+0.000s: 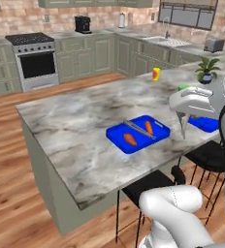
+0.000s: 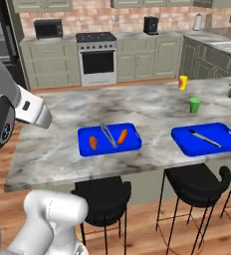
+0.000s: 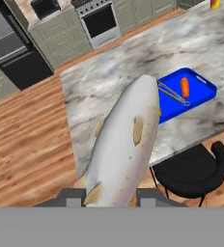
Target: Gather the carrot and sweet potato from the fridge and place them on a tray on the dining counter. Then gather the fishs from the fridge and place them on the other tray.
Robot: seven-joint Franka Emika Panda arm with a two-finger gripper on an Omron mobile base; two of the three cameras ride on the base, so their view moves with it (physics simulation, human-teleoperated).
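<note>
Sweet potato point(image 3: 159, 112) mostly behind silvery fish point(image 3: 123, 144)

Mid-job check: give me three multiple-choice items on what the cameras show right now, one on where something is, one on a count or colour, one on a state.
1. Where do the carrot and sweet potato lie?
A. On the floor
B. In the left blue tray, either side of the tongs
C. In the right blue tray

2. How many blue trays sit on the dining counter?
A. One
B. Two
C. Four

3. What is the gripper doing?
A. Closed on the pale fish
B. Open and empty
C. Holding the green cup

Answers:
1. B, both orange vegetables rest in the tray nearer the arm.
2. B, the right base view shows two side by side.
3. A, the hand view shows the fish rising from between the fingertips.
</note>
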